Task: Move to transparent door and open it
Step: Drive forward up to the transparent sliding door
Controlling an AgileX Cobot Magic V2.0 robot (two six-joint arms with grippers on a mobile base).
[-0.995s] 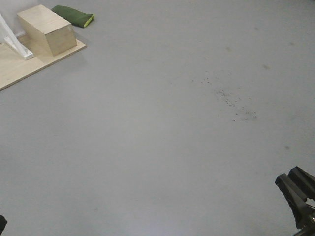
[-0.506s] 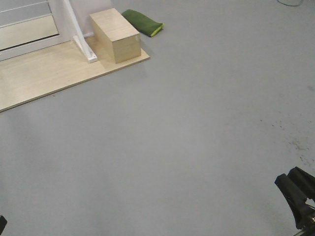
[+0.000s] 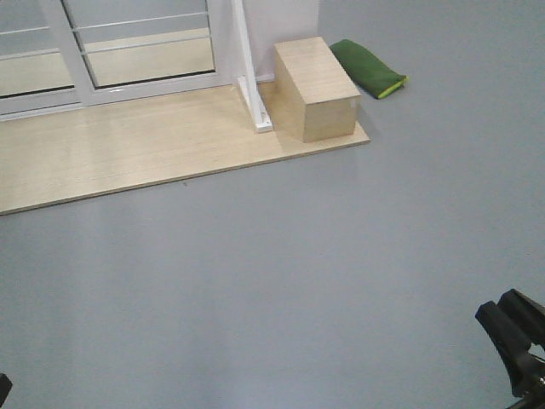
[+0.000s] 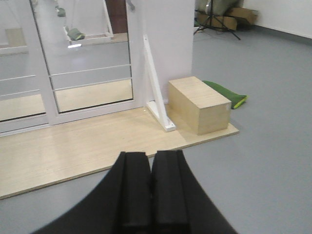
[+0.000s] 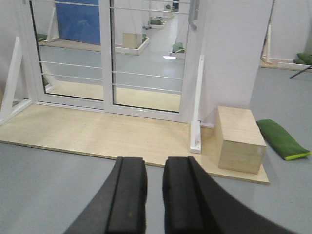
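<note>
The transparent door (image 5: 146,58) is the right-hand clear glass panel in a white frame, with thin white bars and a grey handle (image 5: 195,10) on its right stile. It stands shut, far beyond both grippers. It also shows in the left wrist view (image 4: 90,58) and at the top of the front view (image 3: 145,51). A similar panel without a handle (image 5: 68,53) stands to its left. My left gripper (image 4: 151,155) is shut and empty. My right gripper (image 5: 154,160) has a narrow gap between its jaws and holds nothing; it shows low right in the front view (image 3: 511,317).
A light wooden platform (image 3: 128,162) lies on the grey floor in front of the door. A white diagonal brace (image 3: 253,94) stands at its right, with a wooden box (image 3: 315,85) beside it and a green cushion (image 3: 368,68) further right. A white wall panel (image 5: 234,53) stands right of the door.
The front view has swung left: the box, cushion and platform slid to the right and the glass panels came into sight. The grippers hold the same pose.
</note>
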